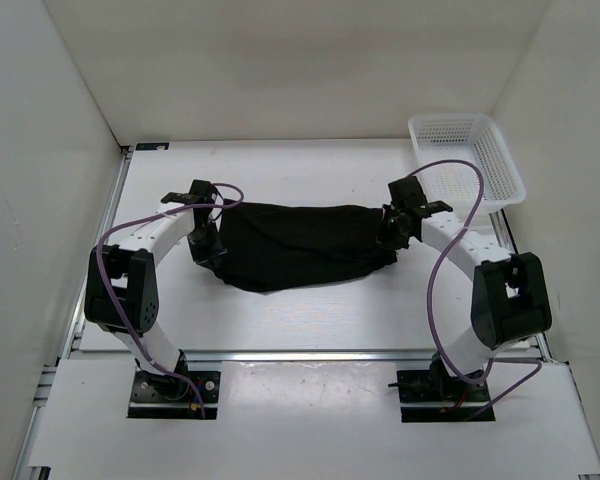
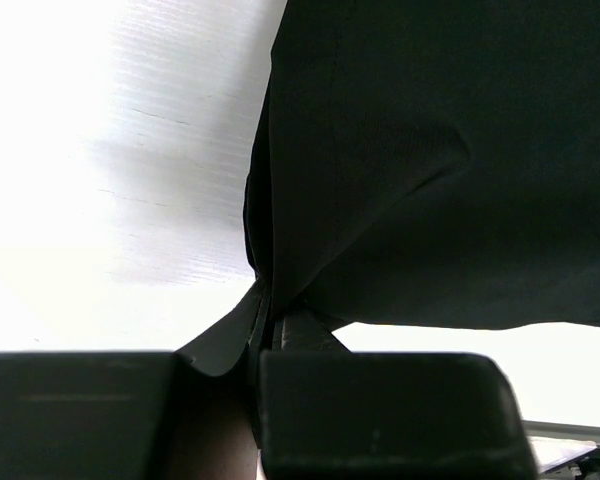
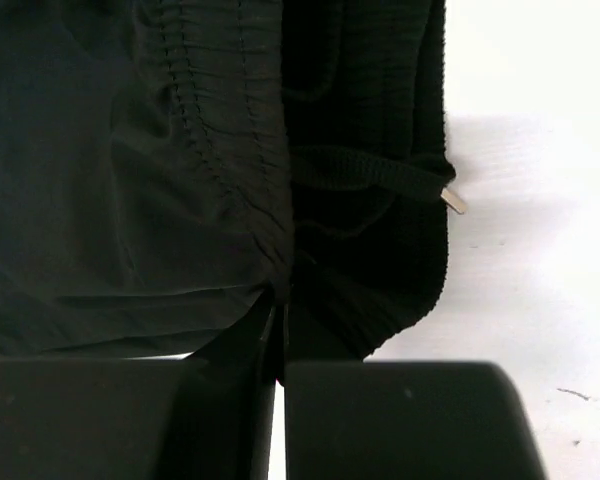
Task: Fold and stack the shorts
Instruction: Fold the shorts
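The black shorts (image 1: 300,245) lie spread between my two grippers on the middle of the table. My left gripper (image 1: 208,243) is shut on the shorts' left end; in the left wrist view the cloth (image 2: 430,150) runs up from the closed jaws (image 2: 270,310). My right gripper (image 1: 393,232) is shut on the right end, at the waistband. In the right wrist view the ribbed waistband (image 3: 370,120) and the drawstring with its metal tip (image 3: 454,200) lie right above the closed jaws (image 3: 280,300).
A white mesh basket (image 1: 470,160) stands at the back right corner, close behind the right arm. White walls enclose the table on the left, back and right. Purple cables loop off both arms.
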`<state>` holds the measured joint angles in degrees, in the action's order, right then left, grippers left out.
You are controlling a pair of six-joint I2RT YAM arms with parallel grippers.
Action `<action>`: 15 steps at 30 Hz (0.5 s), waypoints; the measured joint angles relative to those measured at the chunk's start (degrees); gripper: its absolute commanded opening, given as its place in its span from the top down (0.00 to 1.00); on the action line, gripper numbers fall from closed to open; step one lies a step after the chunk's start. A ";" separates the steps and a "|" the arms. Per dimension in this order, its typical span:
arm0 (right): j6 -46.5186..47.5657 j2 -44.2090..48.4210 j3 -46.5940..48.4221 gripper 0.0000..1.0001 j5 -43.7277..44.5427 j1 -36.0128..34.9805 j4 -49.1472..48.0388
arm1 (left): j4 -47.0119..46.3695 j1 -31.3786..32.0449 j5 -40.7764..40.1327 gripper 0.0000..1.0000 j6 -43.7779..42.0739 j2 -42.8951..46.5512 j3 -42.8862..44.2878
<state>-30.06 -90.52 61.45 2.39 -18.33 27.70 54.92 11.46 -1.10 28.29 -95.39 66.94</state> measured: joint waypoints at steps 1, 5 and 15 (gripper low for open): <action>0.15 0.63 -0.04 1.00 0.28 0.09 0.33 | 0.00 0.00 0.00 0.90 0.07 0.00 0.00; 0.50 6.64 -0.42 1.00 0.63 1.53 2.95 | 0.09 0.00 -0.66 0.90 0.22 0.00 0.00; -1.49 15.82 -13.75 0.94 3.54 2.95 9.40 | -0.42 0.02 -1.51 0.90 1.38 -0.63 -0.61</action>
<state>-31.55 -74.70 47.70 5.93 -15.38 37.10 54.50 11.49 -2.61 29.67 -96.03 66.32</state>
